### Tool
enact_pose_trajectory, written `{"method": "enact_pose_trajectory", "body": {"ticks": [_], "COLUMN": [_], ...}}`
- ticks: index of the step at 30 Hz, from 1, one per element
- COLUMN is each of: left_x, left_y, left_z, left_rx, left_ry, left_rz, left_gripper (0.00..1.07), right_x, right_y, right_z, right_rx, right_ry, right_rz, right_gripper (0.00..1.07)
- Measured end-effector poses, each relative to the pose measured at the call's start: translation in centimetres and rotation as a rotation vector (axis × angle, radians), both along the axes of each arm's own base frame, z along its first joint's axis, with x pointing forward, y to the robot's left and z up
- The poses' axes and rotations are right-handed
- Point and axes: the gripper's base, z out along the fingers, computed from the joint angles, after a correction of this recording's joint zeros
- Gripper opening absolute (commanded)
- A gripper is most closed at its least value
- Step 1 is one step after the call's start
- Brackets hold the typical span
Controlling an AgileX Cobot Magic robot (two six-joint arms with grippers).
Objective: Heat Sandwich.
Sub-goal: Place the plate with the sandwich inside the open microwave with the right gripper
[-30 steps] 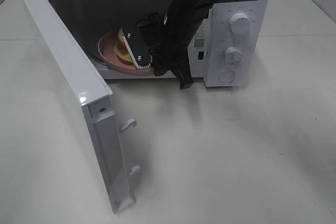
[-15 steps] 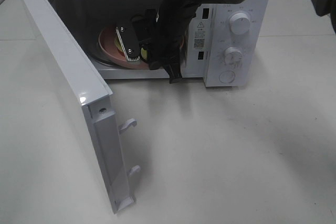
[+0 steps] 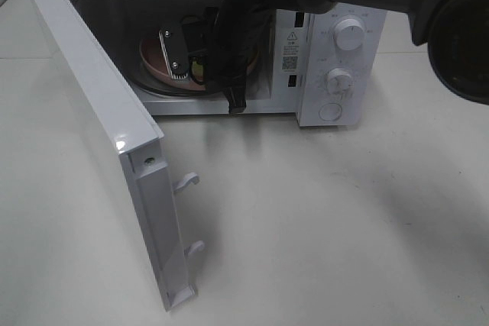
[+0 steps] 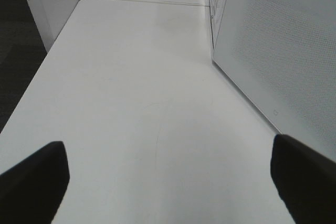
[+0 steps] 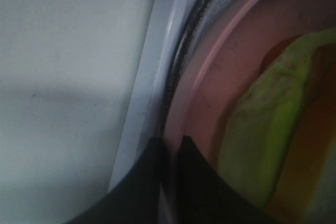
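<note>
The sandwich (image 5: 262,124) lies on the round pink plate (image 5: 210,93), showing yellow-green and orange filling. My right gripper (image 5: 170,153) is shut on the plate's rim, one finger on each side of it. In the high view the right arm reaches into the open microwave (image 3: 336,59), and the plate (image 3: 151,57) sits inside the cavity with only a sliver of sandwich (image 3: 197,74) showing behind the wrist. My left gripper (image 4: 168,182) is open over bare table beside the microwave's side wall, with nothing between its fingers.
The microwave door (image 3: 99,127) stands wide open toward the front left, its latch hooks (image 3: 187,181) sticking out. A glass turntable (image 3: 157,88) lies under the plate. Two knobs (image 3: 350,34) sit on the control panel at right. White table (image 3: 321,219) stretches in front.
The right gripper has carried the plate with the sandwich further back and left, deeper into the microwave cavity. The left gripper has not changed.
</note>
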Motion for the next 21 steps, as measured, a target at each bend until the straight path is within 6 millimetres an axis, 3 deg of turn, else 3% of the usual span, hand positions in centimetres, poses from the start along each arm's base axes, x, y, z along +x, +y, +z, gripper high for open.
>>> {"method": "enact_pose_trajectory", "body": {"ticks": [12, 16, 20, 21], "left_x": [0.0, 0.0, 0.0, 0.0], "left_y": [0.0, 0.0, 0.0, 0.0], "left_z": [0.0, 0.0, 0.0, 0.0], "left_rx": [0.0, 0.0, 0.0, 0.0], "left_ry": [0.0, 0.0, 0.0, 0.0], "left_rz": [0.0, 0.0, 0.0, 0.0], "left_gripper": [0.98, 0.98, 0.98, 0.98], "right_x": [0.62, 0.74, 0.72, 0.72], "right_y": [0.5, 0.52, 0.57, 0.57], "right_z": [-0.35, -0.28, -0.27, -0.27], "right_rx": [0.033, 0.048, 0.067, 0.067], "right_ry": [-0.03, -0.036, -0.026, -0.026], "right_rz": [-0.005, -0.009, -0.036, -0.036], "right_gripper": [0.11, 0.23, 0.5, 0.5]}}
